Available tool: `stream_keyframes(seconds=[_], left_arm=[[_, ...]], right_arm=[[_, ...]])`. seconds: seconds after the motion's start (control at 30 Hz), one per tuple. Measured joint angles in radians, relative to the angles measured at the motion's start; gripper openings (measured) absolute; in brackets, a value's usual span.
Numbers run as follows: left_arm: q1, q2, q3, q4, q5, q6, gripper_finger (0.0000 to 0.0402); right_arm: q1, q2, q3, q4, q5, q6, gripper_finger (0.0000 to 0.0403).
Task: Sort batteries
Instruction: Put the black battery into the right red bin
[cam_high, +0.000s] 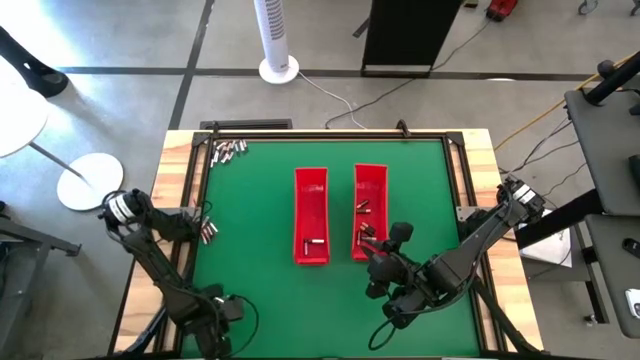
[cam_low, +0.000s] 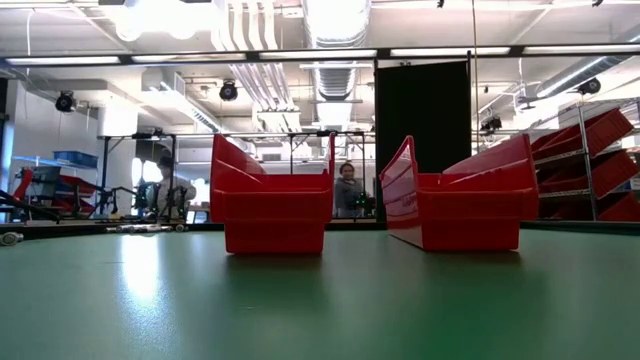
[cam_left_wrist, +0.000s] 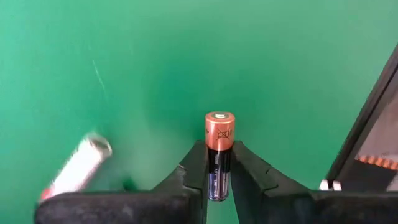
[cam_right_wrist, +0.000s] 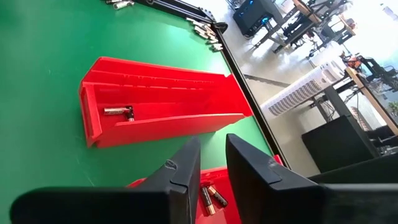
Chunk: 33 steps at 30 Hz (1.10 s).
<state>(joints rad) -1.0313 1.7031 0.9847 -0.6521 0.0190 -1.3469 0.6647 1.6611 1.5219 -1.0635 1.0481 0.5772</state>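
Batteries: one copper-topped battery (cam_left_wrist: 219, 152), dark-bodied, clamped between the two fingers of the left gripper (cam_left_wrist: 219, 180) at the left edge of the green surface (cam_high: 260, 210), beside a small cluster (cam_high: 208, 232) there. A silvery battery (cam_left_wrist: 78, 167) with a reddish end lies loose on the green just beside the held one. Further loose batteries (cam_high: 228, 151) lie at the far left corner. The left red tray (cam_high: 311, 215) holds two batteries (cam_right_wrist: 118, 111) near its closed end; the right red tray (cam_high: 371, 195) holds several (cam_right_wrist: 211, 198).

Right gripper (cam_right_wrist: 211, 174): poised over the near end of the right tray, fingers at a narrow gap, nothing between them.

Beyond the surface: two people (cam_low: 348, 187) in the room; a white tower fan (cam_high: 276, 40) on the floor.
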Motion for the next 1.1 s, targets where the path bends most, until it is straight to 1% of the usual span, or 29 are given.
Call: stream_keyframes(seconds=[0.2,0.4,0.47,0.53,0.63,0.7,0.77,0.87,0.93,1.1], left_arm=[[0.068,0.000,0.033,-0.003,-0.097,0.136,0.0027],[0.173,0.000,0.036,0.018,-0.171,0.308,0.0028],[0.212,0.000,0.036,0.024,-0.196,0.379,0.0028],[0.254,0.008,0.036,0.043,-0.198,0.467,0.0028],[0.310,0.037,0.056,0.077,-0.198,0.642,0.0028],[0.340,0.068,0.098,0.093,-0.198,0.801,0.0028],[0.366,0.116,0.156,0.086,-0.196,0.994,0.0028],[0.401,0.205,0.271,0.044,-0.195,1.256,0.0028],[0.421,0.266,0.360,-0.013,-0.195,1.378,0.0028],[0.463,0.425,0.581,-0.277,-0.196,1.626,0.0029]], right_arm=[[0.000,0.000,0.000,0.000,0.000,0.000,0.0059],[0.000,0.000,0.000,0.000,0.000,-0.001,0.0058],[0.000,0.000,0.000,0.000,0.000,-0.001,0.0059],[0.000,0.000,0.000,0.000,0.000,-0.001,0.0061],[0.000,0.000,0.000,0.000,0.000,-0.001,0.0066],[0.000,0.000,0.000,0.000,0.000,-0.001,0.0070],[0.000,0.000,0.000,0.001,0.000,-0.001,0.0074],[0.000,0.000,0.000,0.001,0.000,-0.001,0.0078],[0.000,0.000,0.000,0.001,0.000,-0.001,0.0081],[0.000,0.000,0.000,0.000,-0.008,0.018,0.0086]])
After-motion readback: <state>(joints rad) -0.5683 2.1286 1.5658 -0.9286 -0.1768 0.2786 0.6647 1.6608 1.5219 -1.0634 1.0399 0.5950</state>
